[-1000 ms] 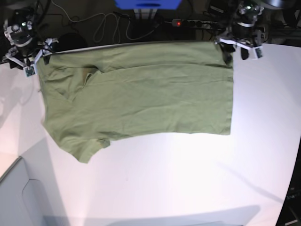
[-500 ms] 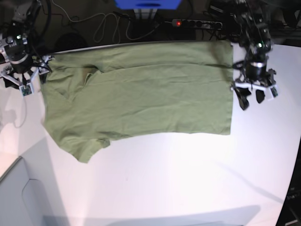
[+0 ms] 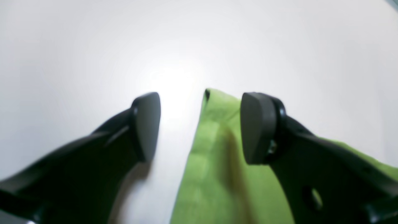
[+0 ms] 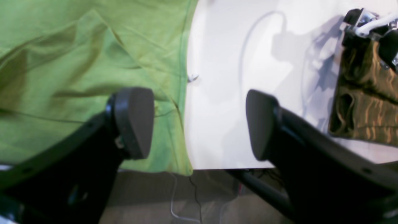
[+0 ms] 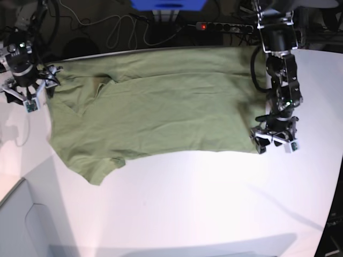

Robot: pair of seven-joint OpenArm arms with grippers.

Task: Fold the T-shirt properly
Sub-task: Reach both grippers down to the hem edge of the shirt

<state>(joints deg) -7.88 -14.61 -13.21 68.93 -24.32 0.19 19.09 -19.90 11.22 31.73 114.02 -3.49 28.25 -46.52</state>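
The olive-green T-shirt (image 5: pixel 161 107) lies flat on the white table (image 5: pixel 203 203), folded lengthwise, with a sleeve at the near left. My left gripper (image 5: pixel 274 144) hovers open over the shirt's near right corner. In the left wrist view that corner of the T-shirt (image 3: pixel 211 174) points up between the spread fingers of the left gripper (image 3: pixel 200 124), nearer the right finger. My right gripper (image 5: pixel 22 99) stands open at the shirt's far left edge. Seen from the right wrist, the right gripper (image 4: pixel 197 124) straddles the hem of the T-shirt (image 4: pixel 77 62), left finger over cloth, right finger over bare table.
A power strip (image 5: pixel 225 25), cables and a blue object (image 5: pixel 169 4) lie behind the table's far edge. In the right wrist view a brown patterned object (image 4: pixel 360 93) sits at the right, and the table edge (image 4: pixel 217 169) runs just below the fingers.
My left arm has swept from the shirt's far right corner along its right edge to the near right corner. The right gripper has shifted slightly towards the near side. The shirt has not moved.
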